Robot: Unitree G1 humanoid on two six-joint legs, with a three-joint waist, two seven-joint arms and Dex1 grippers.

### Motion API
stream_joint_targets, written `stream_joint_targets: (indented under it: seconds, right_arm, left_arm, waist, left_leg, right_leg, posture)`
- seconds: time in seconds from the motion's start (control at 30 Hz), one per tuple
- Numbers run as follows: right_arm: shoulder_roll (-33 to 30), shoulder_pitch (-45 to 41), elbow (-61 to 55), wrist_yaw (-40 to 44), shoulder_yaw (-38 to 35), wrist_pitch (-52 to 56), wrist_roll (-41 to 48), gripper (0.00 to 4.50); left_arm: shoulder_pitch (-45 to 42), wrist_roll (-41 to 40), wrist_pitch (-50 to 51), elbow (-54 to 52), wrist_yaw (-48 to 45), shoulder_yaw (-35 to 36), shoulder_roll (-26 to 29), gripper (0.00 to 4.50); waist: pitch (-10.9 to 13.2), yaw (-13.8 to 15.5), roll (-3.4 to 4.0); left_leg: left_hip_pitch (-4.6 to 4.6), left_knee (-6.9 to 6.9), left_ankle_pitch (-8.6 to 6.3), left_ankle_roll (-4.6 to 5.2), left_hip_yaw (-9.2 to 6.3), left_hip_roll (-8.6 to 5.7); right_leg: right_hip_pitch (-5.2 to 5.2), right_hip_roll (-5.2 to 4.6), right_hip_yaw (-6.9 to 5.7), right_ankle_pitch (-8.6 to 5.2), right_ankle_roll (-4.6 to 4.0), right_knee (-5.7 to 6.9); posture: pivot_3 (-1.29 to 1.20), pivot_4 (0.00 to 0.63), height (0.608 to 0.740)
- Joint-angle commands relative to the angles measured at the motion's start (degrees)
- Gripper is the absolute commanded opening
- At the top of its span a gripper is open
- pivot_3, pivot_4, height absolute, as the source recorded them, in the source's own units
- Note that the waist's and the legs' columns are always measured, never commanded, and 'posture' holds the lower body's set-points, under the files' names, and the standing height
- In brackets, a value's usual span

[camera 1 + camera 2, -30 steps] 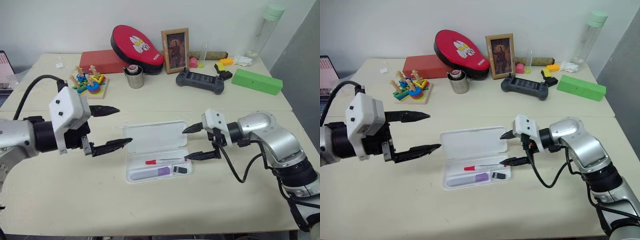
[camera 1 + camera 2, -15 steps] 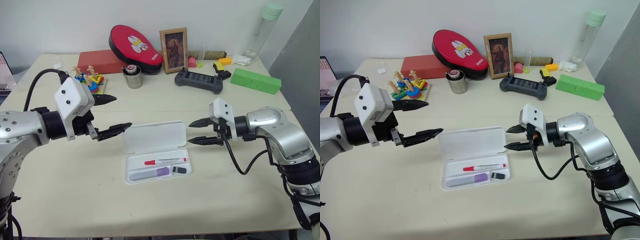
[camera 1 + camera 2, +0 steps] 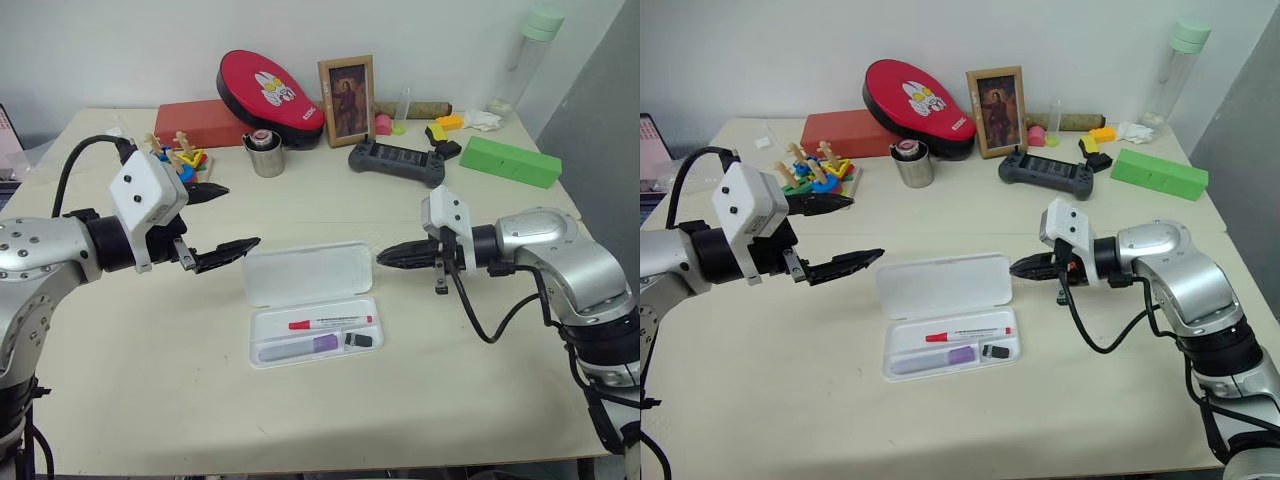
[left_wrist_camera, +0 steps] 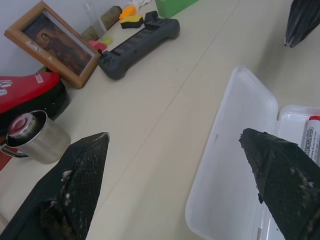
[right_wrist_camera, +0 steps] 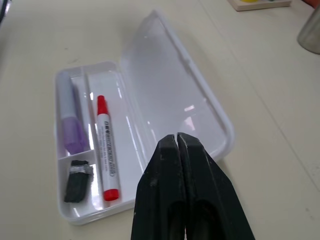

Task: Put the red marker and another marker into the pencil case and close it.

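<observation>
The white pencil case (image 3: 308,272) lies open on the table, its lid flat behind the tray. In the tray rest the red marker (image 3: 330,322) and, in front of it, the lilac marker (image 3: 300,346), with a small black item (image 3: 363,340) beside them. My right gripper (image 3: 385,257) is shut and empty, its tip just off the lid's right edge and pointing left at it. My left gripper (image 3: 238,217) hangs open and empty to the left of the lid. The right wrist view looks over the shut fingertips (image 5: 177,137) onto the lid and both markers.
Along the back stand a green box (image 3: 512,161), a black game controller (image 3: 398,161), a picture frame (image 3: 347,86), a metal cup (image 3: 268,153), a red padded case (image 3: 266,88), a red box (image 3: 205,122) and a stacking toy (image 3: 178,160).
My right gripper has gone from wide open to shut and lifted from beside the tray to the lid's right edge. The left gripper edged forward, still open.
</observation>
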Motion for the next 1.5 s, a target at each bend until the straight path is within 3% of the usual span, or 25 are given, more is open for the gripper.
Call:
stream_joint_targets:
  seconds: [0.03, 0.37, 0.7, 1.1, 1.5]
  right_arm:
    - [0.62, -2.48, 2.98, -1.54, -0.58, -2.29, -1.96, 0.01]
    - [6.14, -7.00, 22.27, -3.62, 3.70, -12.50, -10.82, 0.01]
    - [12.94, -10.79, 37.12, 0.50, 6.01, -21.86, -14.60, 0.01]
    - [13.82, -11.21, 31.44, 7.89, 5.50, -21.73, -12.36, 0.01]
    - [13.60, -11.68, 21.93, 10.11, 5.30, -18.14, -9.95, 0.01]
  left_arm:
    - [-0.70, -0.57, -0.12, -1.47, -0.65, 1.37, 0.23, 4.50]
    - [5.22, -11.72, 9.17, -7.22, -7.57, 12.83, 4.90, 4.50]
    - [8.65, -13.69, 12.25, -9.68, -7.35, 17.81, 6.16, 4.50]
    - [10.59, -13.11, 12.21, -10.63, -6.30, 18.47, 5.57, 4.50]
    - [9.97, -12.78, 11.14, -9.96, -5.18, 17.12, 5.21, 4.50]
  waist:
    - [0.00, -0.02, 0.00]
    - [0.01, -0.43, 0.01]
    - [0.02, -0.51, 0.03]
    - [0.02, -0.46, 0.03]
    - [0.02, -0.29, 0.03]
  left_leg:
    - [0.00, 0.00, 0.00, 0.00, 0.00, 0.00]
    - [-0.03, -0.02, 0.00, 0.00, 0.01, 0.00]
    - [-0.03, -0.02, 0.00, -0.01, 0.01, 0.00]
    - [-0.03, -0.02, 0.00, -0.01, 0.01, 0.00]
    - [-0.03, -0.03, 0.00, -0.01, 0.01, 0.00]
  right_leg:
    - [0.00, 0.00, 0.00, 0.00, 0.00, 0.00]
    - [-0.06, 0.00, 0.02, 0.00, 0.00, 0.00]
    - [-0.05, 0.00, 0.00, 0.00, -0.01, 0.02]
    - [-0.06, 0.00, 0.00, 0.00, -0.01, 0.04]
    - [-0.07, 0.00, 0.00, 0.00, -0.01, 0.04]
  posture:
    - [0.00, 0.150, 0.740]
    - [0.00, 0.150, 0.740]
    - [0.00, 0.150, 0.740]
    - [0.00, 0.150, 0.740]
    - [0.00, 0.150, 0.740]
